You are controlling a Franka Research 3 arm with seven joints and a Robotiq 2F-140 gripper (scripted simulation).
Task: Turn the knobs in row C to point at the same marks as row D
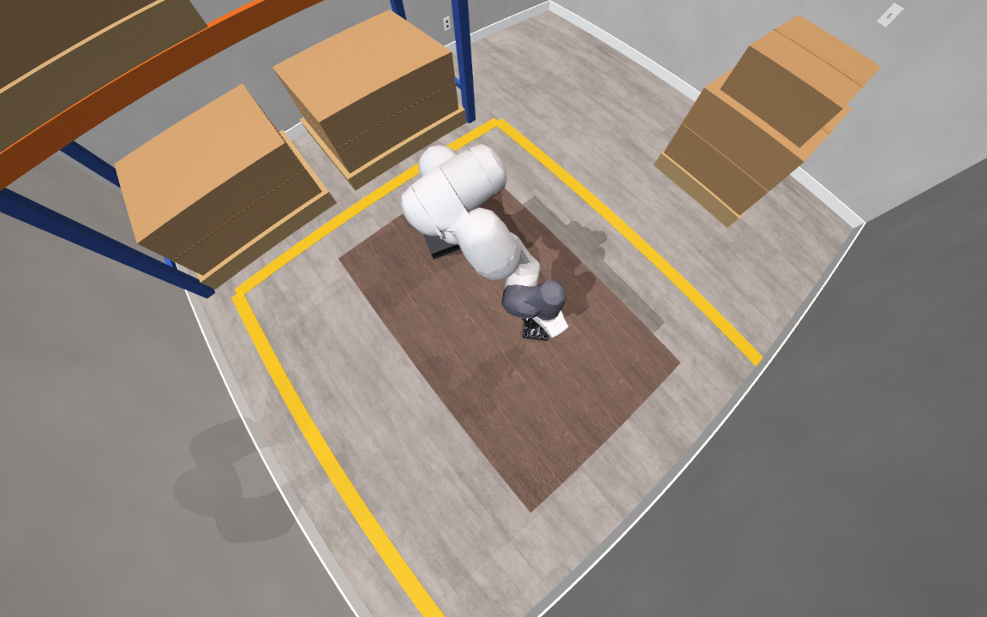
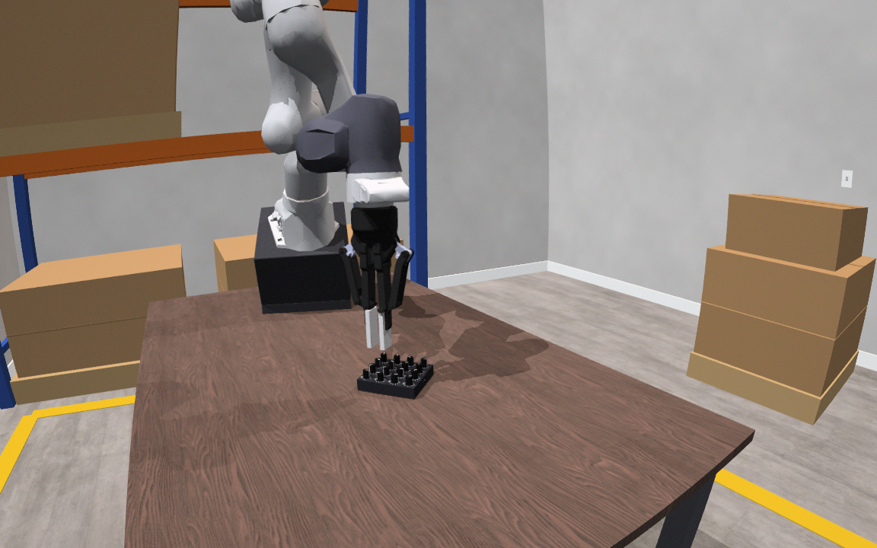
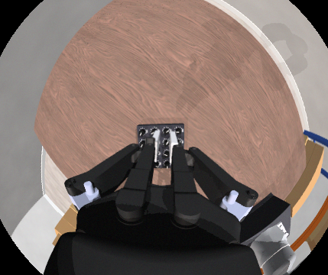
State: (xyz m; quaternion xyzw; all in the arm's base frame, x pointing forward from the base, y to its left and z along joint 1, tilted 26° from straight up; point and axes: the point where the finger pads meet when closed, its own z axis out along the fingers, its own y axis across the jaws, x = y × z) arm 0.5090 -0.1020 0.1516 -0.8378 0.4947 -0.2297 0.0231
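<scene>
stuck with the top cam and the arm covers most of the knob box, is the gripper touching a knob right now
Observer: No. In the exterior view the gripper hangs just above the knob box, fingertips short of the knobs.
Operator: fingers open or shut
Observer: Nearly shut, with nothing between the pale fingers; only a thin gap shows in the wrist view.
Operator: which part of the box is it over
Observer: In the exterior view the tips are above the box edge nearest the arm's black pedestal. I cannot read the knob names.
</scene>
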